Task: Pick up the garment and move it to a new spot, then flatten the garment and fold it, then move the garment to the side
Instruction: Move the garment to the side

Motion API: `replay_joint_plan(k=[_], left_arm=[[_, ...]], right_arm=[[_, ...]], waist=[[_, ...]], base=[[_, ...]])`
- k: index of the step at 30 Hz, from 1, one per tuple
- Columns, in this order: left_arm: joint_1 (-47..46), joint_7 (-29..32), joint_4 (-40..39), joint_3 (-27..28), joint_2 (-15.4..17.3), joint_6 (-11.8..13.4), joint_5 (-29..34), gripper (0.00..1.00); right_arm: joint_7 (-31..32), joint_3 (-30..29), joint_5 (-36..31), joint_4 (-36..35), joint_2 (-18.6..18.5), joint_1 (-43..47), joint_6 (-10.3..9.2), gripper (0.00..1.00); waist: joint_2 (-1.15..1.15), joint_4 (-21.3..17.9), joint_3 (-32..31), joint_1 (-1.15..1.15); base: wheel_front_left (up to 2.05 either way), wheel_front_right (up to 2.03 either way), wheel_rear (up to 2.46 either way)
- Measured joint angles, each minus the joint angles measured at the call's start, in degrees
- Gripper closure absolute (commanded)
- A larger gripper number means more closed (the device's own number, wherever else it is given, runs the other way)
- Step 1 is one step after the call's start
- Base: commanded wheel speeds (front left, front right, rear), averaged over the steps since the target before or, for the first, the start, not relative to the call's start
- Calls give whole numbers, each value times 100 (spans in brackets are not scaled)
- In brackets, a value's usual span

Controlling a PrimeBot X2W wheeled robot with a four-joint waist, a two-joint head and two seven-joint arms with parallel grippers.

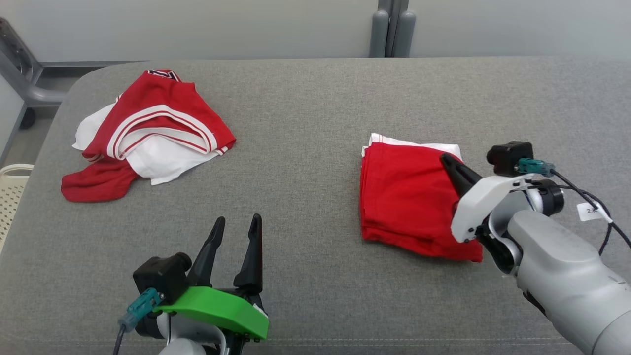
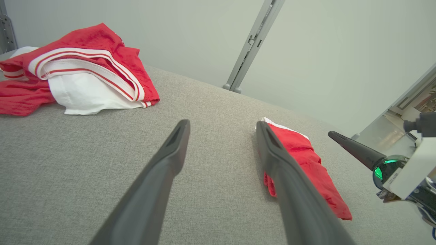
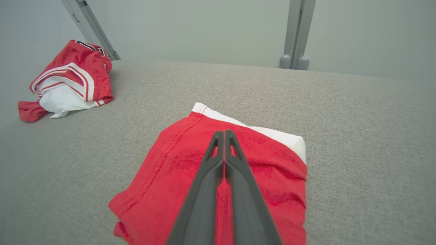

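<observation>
A folded red garment (image 1: 404, 197) (image 2: 306, 160) (image 3: 170, 177) with a white layer showing at its far edge lies flat on the right part of the grey fabric table (image 1: 305, 148). My right gripper (image 1: 446, 159) (image 3: 223, 132) (image 2: 332, 134) reaches over its right half, fingers pressed together with nothing between them. Whether the tips touch the cloth I cannot tell. Near the front edge at the lower left, my left gripper (image 1: 238, 219) (image 2: 221, 126) stands open and empty above bare table, well left of the folded garment.
A crumpled red and white garment (image 1: 153, 128) (image 2: 85, 61) (image 3: 71, 78) sits in a heap at the table's far left. A pale slotted basket (image 1: 10, 192) stands off the left edge. Grey posts (image 1: 392, 29) rise behind the far edge.
</observation>
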Motion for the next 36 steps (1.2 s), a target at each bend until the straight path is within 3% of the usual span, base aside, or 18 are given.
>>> replay_joint_plan(k=[1,2,13,24,29,30,31,35,36], left_arm=[[0,-1,-8,-4,0,0,0,0],[-1,0,-14,-9,-1,-1,0,0],[-37,47,-9,-60,29,-3,12,0],[-69,60,54,-141,8,-27,19,0],[-68,57,60,-147,9,-37,11,0],[-68,56,59,-146,10,-37,11,0],[-68,53,59,-146,10,-37,11,0],[-74,51,48,-143,26,-38,12,0],[-84,51,41,-144,32,-38,15,0]], right_arm=[[-11,-97,3,54,-54,14,0,19],[-13,-188,4,116,-93,35,0,0],[176,-820,423,938,-146,233,0,0],[1758,-1111,1425,950,-258,358,0,0],[2028,-1133,1614,834,-315,372,0,0],[2031,-1110,1612,826,-316,371,0,22],[2024,-1095,1606,827,-318,365,0,50],[1993,-1025,1545,914,-281,272,0,89],[1956,-996,1500,947,-265,225,-1,89]], waist=[[0,2,14,0],[0,10,31,0],[0,281,246,0],[0,586,288,0],[0,629,275,0],[0,629,284,0],[0,628,295,0],[0,604,356,0],[0,592,377,0]], base=[[0,0,0],[0,0,0],[0,0,0],[0,0,0],[0,0,0],[0,0,0],[0,0,0],[0,0,0],[0,0,0]])
